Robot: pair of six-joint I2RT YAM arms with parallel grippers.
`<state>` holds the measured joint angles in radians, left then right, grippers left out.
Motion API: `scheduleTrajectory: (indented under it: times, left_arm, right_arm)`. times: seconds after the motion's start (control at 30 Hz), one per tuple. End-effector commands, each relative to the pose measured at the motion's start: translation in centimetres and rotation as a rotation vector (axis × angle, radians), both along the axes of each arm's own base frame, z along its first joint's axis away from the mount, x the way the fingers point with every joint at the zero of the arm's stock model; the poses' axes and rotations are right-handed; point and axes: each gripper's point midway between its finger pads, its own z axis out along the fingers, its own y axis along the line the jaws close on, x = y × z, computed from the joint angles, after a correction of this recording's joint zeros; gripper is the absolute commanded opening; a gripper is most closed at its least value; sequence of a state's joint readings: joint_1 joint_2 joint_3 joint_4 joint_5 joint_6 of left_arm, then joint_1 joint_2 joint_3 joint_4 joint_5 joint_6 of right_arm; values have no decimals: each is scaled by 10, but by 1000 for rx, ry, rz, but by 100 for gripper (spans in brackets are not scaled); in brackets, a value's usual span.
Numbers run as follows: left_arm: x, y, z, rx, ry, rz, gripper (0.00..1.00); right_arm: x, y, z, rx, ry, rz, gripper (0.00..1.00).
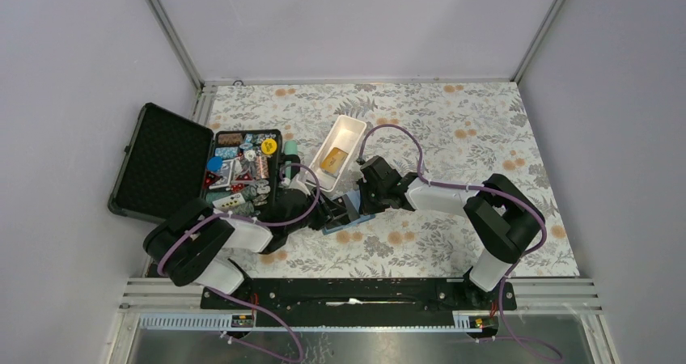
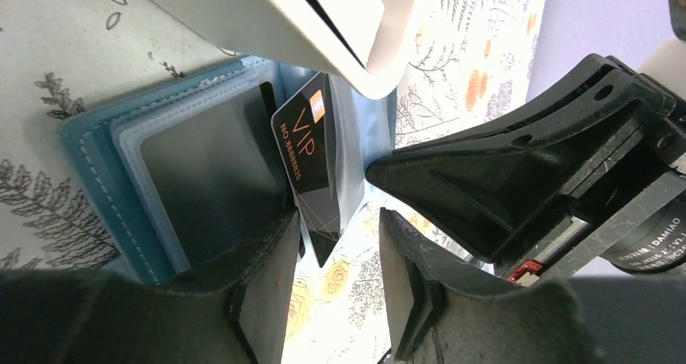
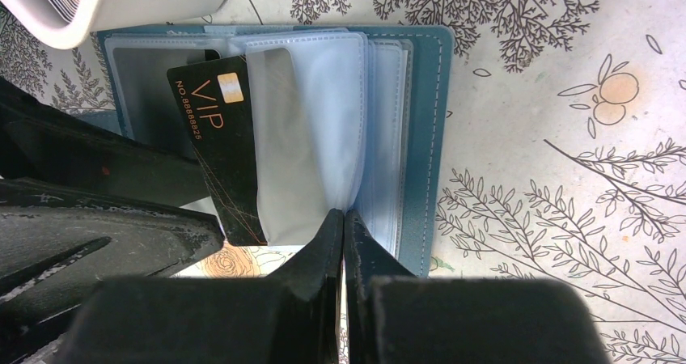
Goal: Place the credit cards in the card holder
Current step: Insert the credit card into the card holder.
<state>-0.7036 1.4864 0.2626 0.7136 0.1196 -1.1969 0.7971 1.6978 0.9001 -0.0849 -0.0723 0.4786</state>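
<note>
Your left end effector (image 2: 336,226) stands partly open with nothing in its grip. The dark VIP credit card (image 2: 311,158) has its lower corner in the gap between the jaws and, as far as you can see, touches neither. That card sits tilted, partly tucked into a clear pocket of the card holder (image 3: 421,137), with its low end sticking out past the holder's edge. The holder lies open on the floral tabletop (image 3: 550,178) between your two arms.

Your right end effector (image 3: 344,222) is fully closed, its tips at the edge of the clear pages. You cannot tell whether a page is nipped between them.

From above, both arms cover most of the holder, and you cannot make out the dark card there. Only that top view shows the golden-orange credit card (image 1: 333,160), lying in the white tray (image 1: 350,121) just beyond the holder. The wrist views cut the tray down to a corner.
</note>
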Motion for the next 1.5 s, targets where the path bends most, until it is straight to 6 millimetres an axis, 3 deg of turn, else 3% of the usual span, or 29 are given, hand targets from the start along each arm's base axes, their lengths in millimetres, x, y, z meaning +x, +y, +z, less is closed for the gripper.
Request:
scheduleTrajectory:
  times: [0.0, 0.43, 0.73, 1.1, 1.23, 1.4, 1.47]
  left_arm:
    - [-13, 32, -40, 236, 86, 18, 43]
    - [-1, 30, -40, 320, 69, -7, 20]
    - [7, 29, -41, 383, 55, -36, 16]
    - [10, 8, -36, 362, 50, -103, 16]
    - [9, 11, -34, 377, 47, -103, 17]
    - [8, 19, -27, 409, 34, -97, 28]
    - [7, 19, -26, 414, 35, -100, 33]
  right_arm:
    - [-11, -5, -9, -52, 36, 20, 0]
    - [-13, -5, -11, -53, 45, 25, 0]
    - [-14, -4, -11, -51, 47, 27, 0]
    - [-13, -2, -7, -43, 38, 30, 0]
    - [-13, -2, -6, -43, 35, 27, 0]
    - [-11, -4, 0, -44, 22, 13, 0]
    - [-9, -5, 5, -41, 9, 7, 7]
